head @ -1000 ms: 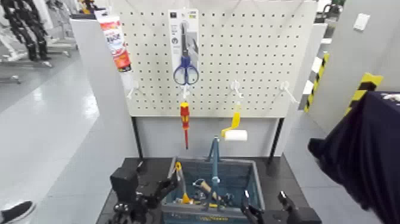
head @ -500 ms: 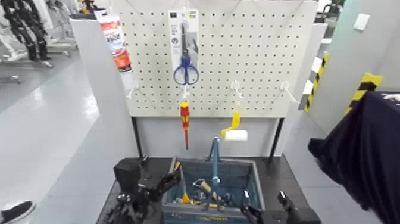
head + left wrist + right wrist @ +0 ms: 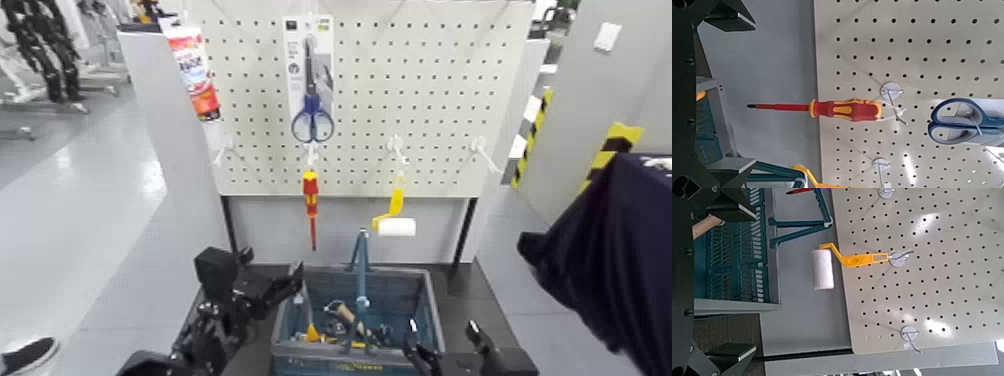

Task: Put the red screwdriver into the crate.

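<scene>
The red screwdriver [image 3: 311, 200] hangs tip down from a pegboard hook, under the blue-handled scissors [image 3: 312, 112]. The left wrist view shows the screwdriver [image 3: 832, 108] whole, beyond my open fingers. The crate [image 3: 432, 305], dark blue-grey with an upright blue handle [image 3: 360, 262], stands on the black table below the board and holds several tools. My left gripper [image 3: 287, 282] is open and empty, raised at the crate's left rim, well below the screwdriver. My right gripper [image 3: 442, 345] is open and empty, low at the crate's near right corner. The right wrist view shows the crate [image 3: 735, 262].
A yellow-handled paint roller [image 3: 392, 215] hangs right of the screwdriver, just above the crate handle. A red-and-white tube [image 3: 195, 70] hangs at the board's top left. Bare hooks [image 3: 480, 152] stick out of the board. A dark garment [image 3: 610, 260] fills the right side.
My left arm has reached forward, bringing its gripper beside the crate's left rim toward the pegboard. The right gripper and the screwdriver have not moved.
</scene>
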Controlling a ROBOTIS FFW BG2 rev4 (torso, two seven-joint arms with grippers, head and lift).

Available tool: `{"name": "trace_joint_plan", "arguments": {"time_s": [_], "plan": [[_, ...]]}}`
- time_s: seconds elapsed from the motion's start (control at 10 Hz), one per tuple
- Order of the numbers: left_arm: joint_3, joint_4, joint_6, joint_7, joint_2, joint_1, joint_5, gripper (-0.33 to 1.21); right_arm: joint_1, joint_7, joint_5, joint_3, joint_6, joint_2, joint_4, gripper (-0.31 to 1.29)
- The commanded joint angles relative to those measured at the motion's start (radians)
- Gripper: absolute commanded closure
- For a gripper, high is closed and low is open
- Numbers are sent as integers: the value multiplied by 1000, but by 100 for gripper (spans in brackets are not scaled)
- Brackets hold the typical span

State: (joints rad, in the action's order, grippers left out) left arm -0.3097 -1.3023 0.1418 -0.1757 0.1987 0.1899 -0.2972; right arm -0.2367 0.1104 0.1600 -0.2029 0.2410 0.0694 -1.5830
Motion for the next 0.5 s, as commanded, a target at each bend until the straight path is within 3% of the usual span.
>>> {"name": "trace_joint_plan", "arguments": {"time_s": [0.1,0.5], "plan": [[-6,52,-13,-47,5,74,-10,10,4,0,1,-3,1,1,3,14],[-35,147,-38,-145,21,201,-29,10,8,0,1,-6,3,3,5,14]]}}
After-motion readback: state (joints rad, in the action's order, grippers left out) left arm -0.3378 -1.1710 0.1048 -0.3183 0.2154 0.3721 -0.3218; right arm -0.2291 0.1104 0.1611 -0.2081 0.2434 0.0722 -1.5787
